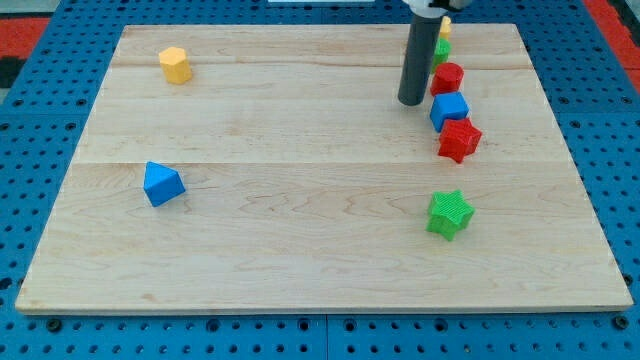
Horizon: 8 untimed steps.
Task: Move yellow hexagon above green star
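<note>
The yellow hexagon [175, 65] sits near the board's top left corner. The green star [449, 214] lies at the lower right of the board. My tip [411, 102] rests on the board at the upper right, just left of a red block [447, 77] and a blue block [449, 110]. The tip is far to the right of the yellow hexagon and well above the green star.
A red star [459, 139] lies below the blue block. A green block [441, 49] and a yellow block [445, 26] sit behind the rod near the top edge, partly hidden. A blue triangular block [162, 184] lies at the left. The wooden board [300, 250] rests on a blue pegboard.
</note>
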Available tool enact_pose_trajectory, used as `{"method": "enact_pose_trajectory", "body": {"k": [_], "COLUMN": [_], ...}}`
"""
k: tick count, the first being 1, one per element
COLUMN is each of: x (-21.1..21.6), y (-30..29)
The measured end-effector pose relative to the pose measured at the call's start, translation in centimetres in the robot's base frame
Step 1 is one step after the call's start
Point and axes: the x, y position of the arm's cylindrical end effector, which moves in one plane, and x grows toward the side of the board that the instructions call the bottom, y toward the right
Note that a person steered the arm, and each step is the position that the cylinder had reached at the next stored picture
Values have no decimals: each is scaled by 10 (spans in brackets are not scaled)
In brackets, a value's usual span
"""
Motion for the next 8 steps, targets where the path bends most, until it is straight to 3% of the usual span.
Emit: {"method": "enact_pose_trajectory", "body": {"k": [3, 5, 6, 7, 8], "x": [-105, -138, -127, -83, -70], "y": [-66, -145, -201, -269, -284]}}
